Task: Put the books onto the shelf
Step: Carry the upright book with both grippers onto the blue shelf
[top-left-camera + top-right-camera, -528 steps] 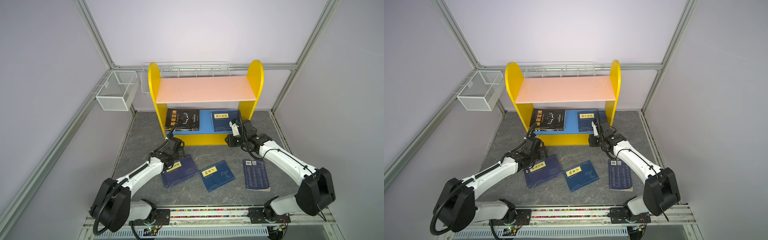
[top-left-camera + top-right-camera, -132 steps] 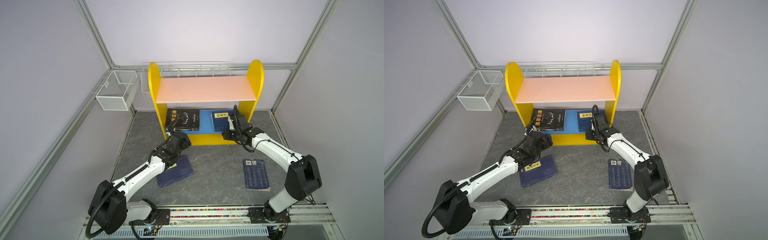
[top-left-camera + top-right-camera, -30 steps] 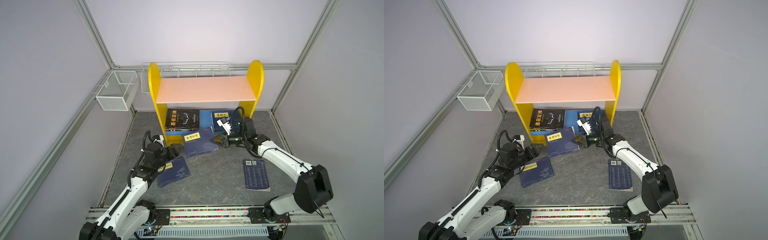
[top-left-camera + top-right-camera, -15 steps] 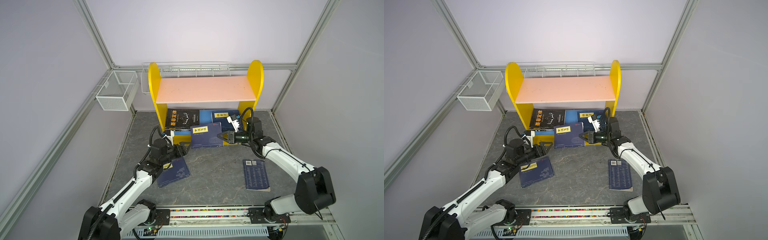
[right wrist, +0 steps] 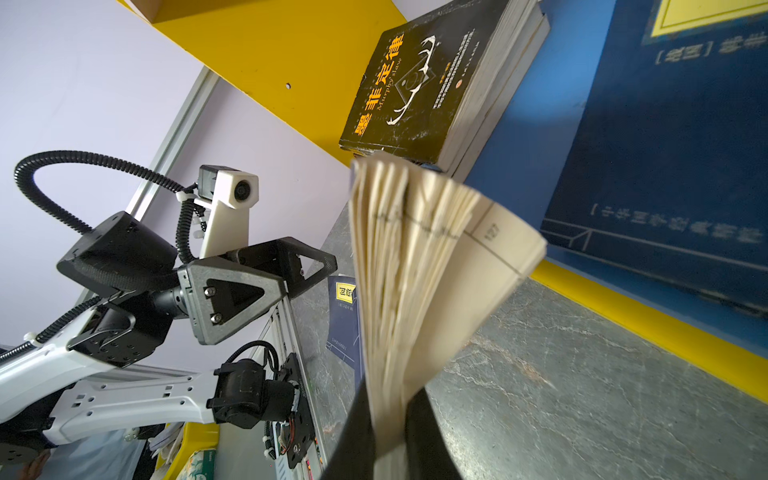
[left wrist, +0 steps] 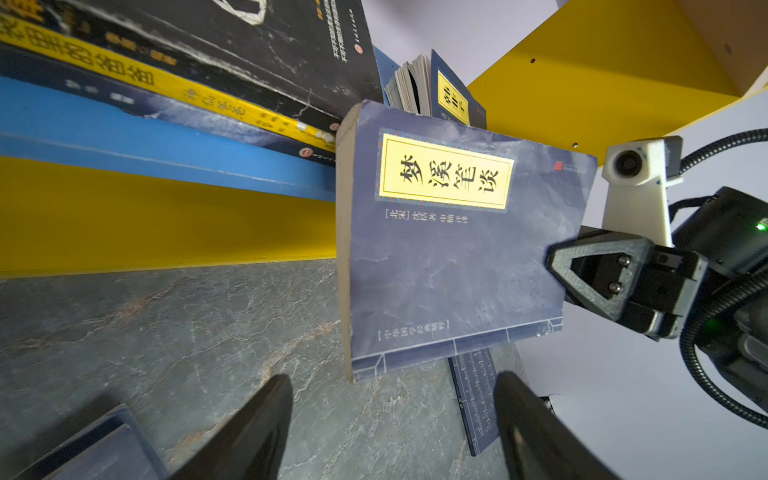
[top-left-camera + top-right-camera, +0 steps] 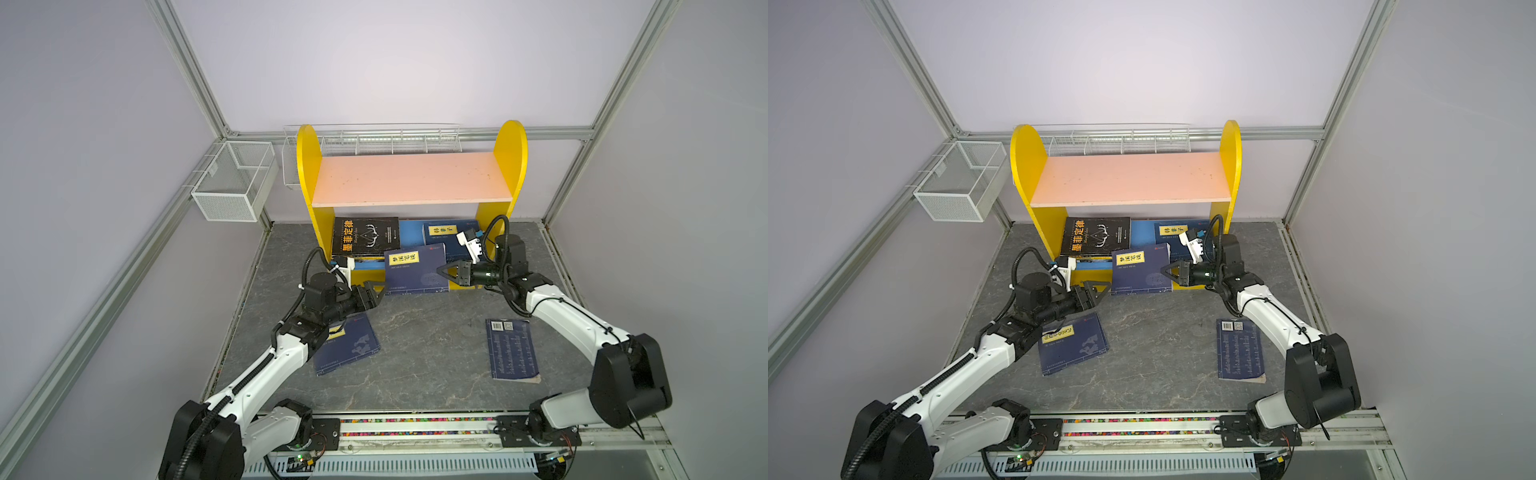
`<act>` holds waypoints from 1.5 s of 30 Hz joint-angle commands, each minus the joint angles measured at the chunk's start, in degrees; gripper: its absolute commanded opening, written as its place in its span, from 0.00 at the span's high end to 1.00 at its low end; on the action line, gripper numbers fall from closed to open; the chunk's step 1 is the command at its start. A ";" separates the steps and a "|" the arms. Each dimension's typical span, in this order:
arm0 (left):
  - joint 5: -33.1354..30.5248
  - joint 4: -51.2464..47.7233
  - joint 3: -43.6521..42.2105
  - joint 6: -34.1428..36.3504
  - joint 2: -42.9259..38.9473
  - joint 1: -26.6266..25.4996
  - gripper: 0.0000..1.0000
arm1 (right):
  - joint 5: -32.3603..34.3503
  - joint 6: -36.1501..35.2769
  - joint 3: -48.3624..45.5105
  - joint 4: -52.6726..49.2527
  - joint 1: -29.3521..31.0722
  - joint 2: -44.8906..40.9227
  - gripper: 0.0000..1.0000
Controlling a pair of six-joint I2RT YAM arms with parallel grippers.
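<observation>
Swung squarer since a moment ago, the navy book [image 7: 415, 272] is leaning upright at the front of the shelf [image 7: 309, 174], the right gripper [image 7: 441, 272] clamping its right edge while the open, empty left gripper [image 7: 379, 291] is nearing its lower-left corner.

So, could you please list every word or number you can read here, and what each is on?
"梦溪笔谈": label of the navy book held by the right claw.
"墨菲定律", "Murphy's law": black book on the shelf.
"韩非子": second navy book, on the shelf.
"127": a fanned page of the held book.
Too small or blurred: small print, left loose book label, right loose book back cover.
</observation>
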 commanded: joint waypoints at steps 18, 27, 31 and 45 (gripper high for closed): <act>13.67 7.97 2.28 0.34 2.50 -0.23 0.26 | -9.74 7.28 -2.38 10.73 -0.91 -7.01 0.94; 17.42 12.56 4.02 -2.24 5.50 -0.24 0.67 | -11.17 8.85 -2.42 12.01 -0.99 -6.96 0.93; 16.07 13.03 4.53 -2.87 6.04 -0.23 1.00 | -9.97 8.10 -2.05 10.48 -0.97 -6.77 0.93; 7.47 25.71 8.82 -5.67 12.82 -2.08 1.00 | 16.08 2.06 0.06 -4.75 -2.81 -12.36 0.36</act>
